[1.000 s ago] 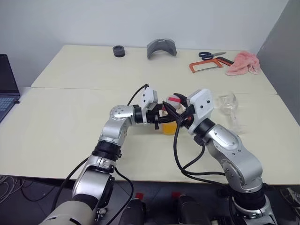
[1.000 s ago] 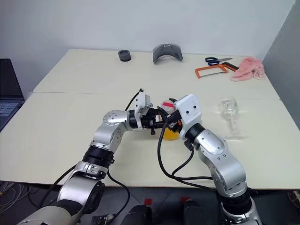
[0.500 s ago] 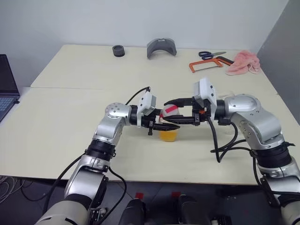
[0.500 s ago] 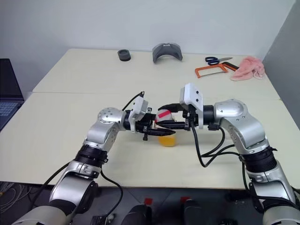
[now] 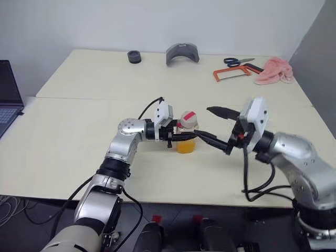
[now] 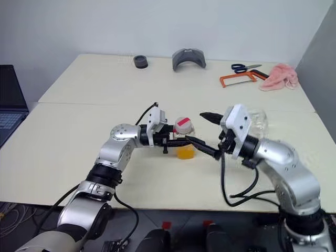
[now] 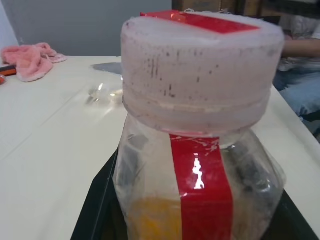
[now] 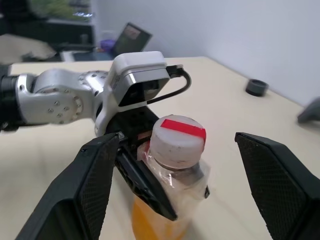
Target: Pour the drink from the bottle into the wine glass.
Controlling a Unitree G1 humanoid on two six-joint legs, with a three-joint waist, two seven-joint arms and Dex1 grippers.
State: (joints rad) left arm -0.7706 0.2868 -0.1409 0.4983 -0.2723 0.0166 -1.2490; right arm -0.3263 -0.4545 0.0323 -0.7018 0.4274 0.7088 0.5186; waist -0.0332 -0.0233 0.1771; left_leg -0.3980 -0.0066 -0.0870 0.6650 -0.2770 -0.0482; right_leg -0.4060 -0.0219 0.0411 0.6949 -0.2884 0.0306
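The bottle [image 5: 186,134] stands upright near the table's middle, with its white-and-red cap [image 8: 177,135] on. The orange drink [image 5: 186,147] fills its lower part. My left gripper [image 5: 181,137] reaches in from the left and is shut on the bottle's body below the cap. My right gripper [image 5: 212,126] is just right of the bottle. It is open wide, with one finger above and one below, touching nothing. In the right wrist view the cap sits between its spread fingers [image 8: 95,185] but further off. The wine glass [image 6: 258,119] lies on its side behind the right wrist, mostly hidden by it.
Along the far edge lie a black ring [image 5: 134,56], a grey curved part [image 5: 182,53], scissors [image 5: 237,61], an orange hacksaw [image 5: 231,73] and a pink cloth [image 5: 273,71]. A laptop [image 5: 8,97] sits at the left edge. A seam [image 5: 79,98] crosses the table.
My right gripper has opened wide and pulled back to the right, away from the cap. The bottle stays in my left gripper, cap still on.
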